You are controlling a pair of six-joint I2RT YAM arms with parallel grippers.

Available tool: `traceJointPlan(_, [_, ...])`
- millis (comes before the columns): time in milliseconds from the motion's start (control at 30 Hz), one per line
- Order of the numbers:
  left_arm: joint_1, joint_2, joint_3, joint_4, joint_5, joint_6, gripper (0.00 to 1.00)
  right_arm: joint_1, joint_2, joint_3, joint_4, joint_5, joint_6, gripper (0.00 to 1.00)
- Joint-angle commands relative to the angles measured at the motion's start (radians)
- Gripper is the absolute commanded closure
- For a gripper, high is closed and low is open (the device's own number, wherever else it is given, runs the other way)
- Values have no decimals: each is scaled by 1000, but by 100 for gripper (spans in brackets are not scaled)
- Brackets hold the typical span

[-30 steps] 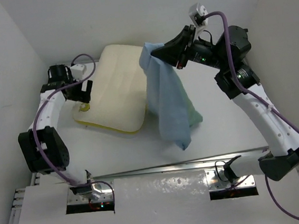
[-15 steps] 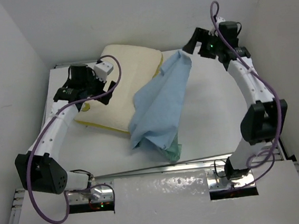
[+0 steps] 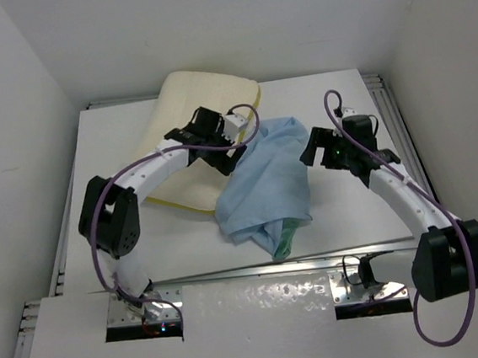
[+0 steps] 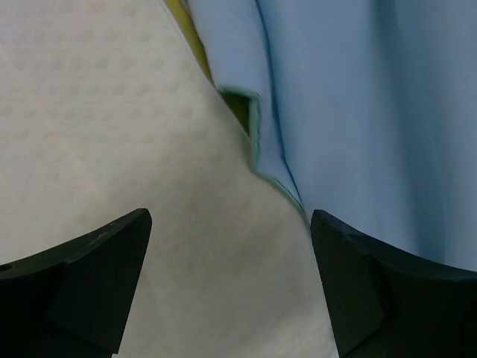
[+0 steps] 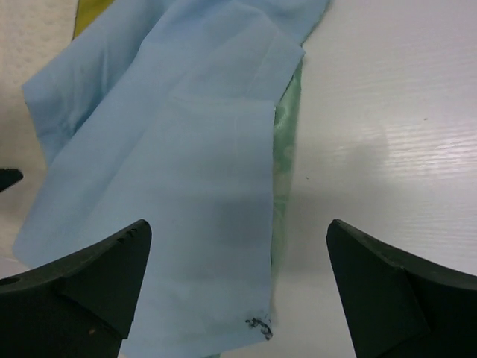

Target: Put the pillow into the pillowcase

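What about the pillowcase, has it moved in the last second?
Yes. The pillowcase left the pillow's far corner at its top end and dropped toward the table's near edge, lying crumpled.

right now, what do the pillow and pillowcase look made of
Pillow: likely foam, matte cream, with a faintly dimpled surface. Pillowcase: thin woven fabric, matte light blue, creasing and folding limply; its green underside looks glossier, perhaps satin.

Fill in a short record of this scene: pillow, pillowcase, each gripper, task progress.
Pillow: lying on the table, outside the case
Pillowcase: crumpled heap, blue side up, overlapping the pillow's right edge
Left gripper: open, over the pillow where the pillowcase edge meets it
Right gripper: open, over the pillowcase, holding nothing
Progress: pillow not yet inserted
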Motion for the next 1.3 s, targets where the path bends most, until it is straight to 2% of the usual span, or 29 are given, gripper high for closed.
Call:
traceJointPlan(0, [4,90,144,102,-30,-106,16,-4,-32,-181,192,-37,120,1])
traceJointPlan(67, [-11,150,178,122,-16,-109,17,4,-12,-243,350,-167,195,1])
traceJointPlan(200, [-42,226,241,134,-36,-120,18,71,90,-264,415,-240,234,1])
traceJointPlan(300, [-48,273,256,153,-30,-137,26,79,149,-280,466,-261,246,1])
traceJointPlan(400, [-53,325,293,147,-36,-146,39,79,196,-292,472,-237,260,5])
traceJointPlan(433, [-54,338,303,130,-25,-148,55,79,212,-290,480,-246,257,11])
traceJointPlan(467, [-54,348,317,124,-19,-149,66,78,227,-281,481,-263,255,22])
traceJointPlan(500, [-54,350,322,119,-16,-148,77,73,246,-275,475,-279,254,62])
traceJointPlan(533, [-54,341,333,110,-31,-146,98,46,247,-274,449,-272,262,88])
traceJointPlan(567, [-54,332,340,99,-48,-143,100,24,243,-277,439,-261,272,100])
traceJointPlan(633, [-51,297,356,76,-87,-126,100,-43,203,-296,422,-231,297,100])
traceJointPlan(767, [-48,73,340,103,-192,-79,100,-297,62,-326,371,-126,321,100])
traceJointPlan(800, [-44,33,342,108,-206,-62,100,-327,31,-315,337,-93,308,100])
traceJointPlan(900, [-30,-131,391,98,-261,-36,100,-349,-61,-178,227,154,176,100])
traceJointPlan(1000, [-7,-161,454,24,-274,-25,100,-349,-96,-100,176,237,136,100])
traceJointPlan(1200, [13,-265,388,-25,-399,38,100,-349,-171,-5,152,378,61,100])
traceJointPlan(1267, [60,-302,370,-21,-453,59,100,-349,-202,-8,148,435,24,100])
